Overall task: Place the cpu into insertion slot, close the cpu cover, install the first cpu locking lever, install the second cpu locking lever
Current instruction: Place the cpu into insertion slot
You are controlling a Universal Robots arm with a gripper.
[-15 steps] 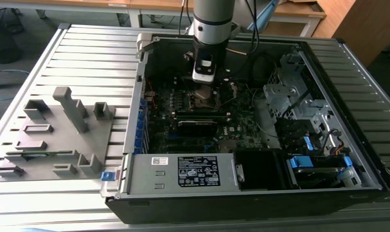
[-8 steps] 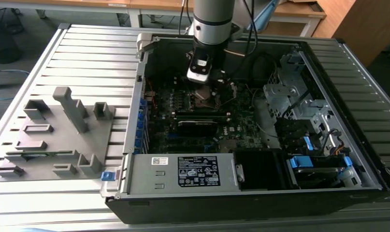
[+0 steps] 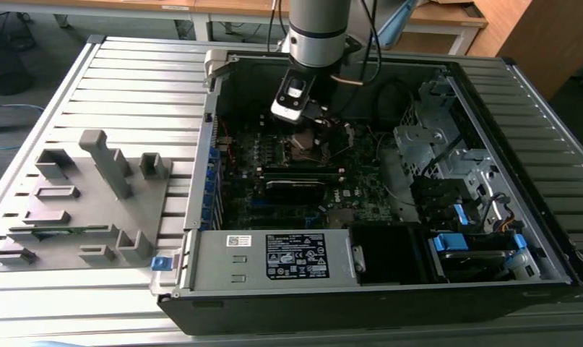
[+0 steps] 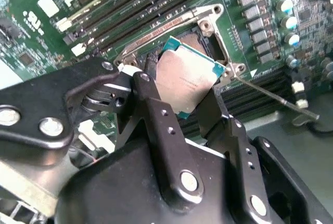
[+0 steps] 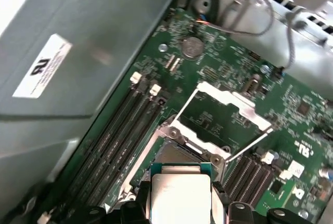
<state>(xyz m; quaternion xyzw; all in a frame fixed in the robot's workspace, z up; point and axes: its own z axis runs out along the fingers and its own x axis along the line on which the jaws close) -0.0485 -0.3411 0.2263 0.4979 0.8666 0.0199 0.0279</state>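
Exterior view. An open computer case (image 3: 199, 188) lies on a slatted surface (image 3: 127, 79), with a grey fixture (image 3: 89, 202) at its nine o'clock. The arm (image 3: 318, 29) drops in from the case's twelve o'clock. The tool (image 3: 311, 119) hangs low over the motherboard (image 3: 271, 206), in the twelve o'clock half of the board.

Second wrist view. The tool (image 4: 184, 91) is closed down onto the cpu (image 4: 190, 81), with one black finger on each of two opposite edges. That grip leaves the silver top and the underside free. The chip hangs tilted over the insertion slot (image 4: 195, 39), whose dark bed shows past the chip's far edge, so I judge it not yet seated. A locking lever (image 4: 270, 96) stands swung out to the side, clear of the way down. The memory slots (image 4: 145, 0) run alongside.

First wrist view. The cpu (image 5: 180, 195) sits between the fingers, just short of the insertion slot (image 5: 174, 154). The cpu cover (image 5: 223, 95) is folded back on its hinge beyond the slot. Green board shows through its window, so the opening is free. A thin locking lever (image 5: 250, 143) angles away from the slot's corner.
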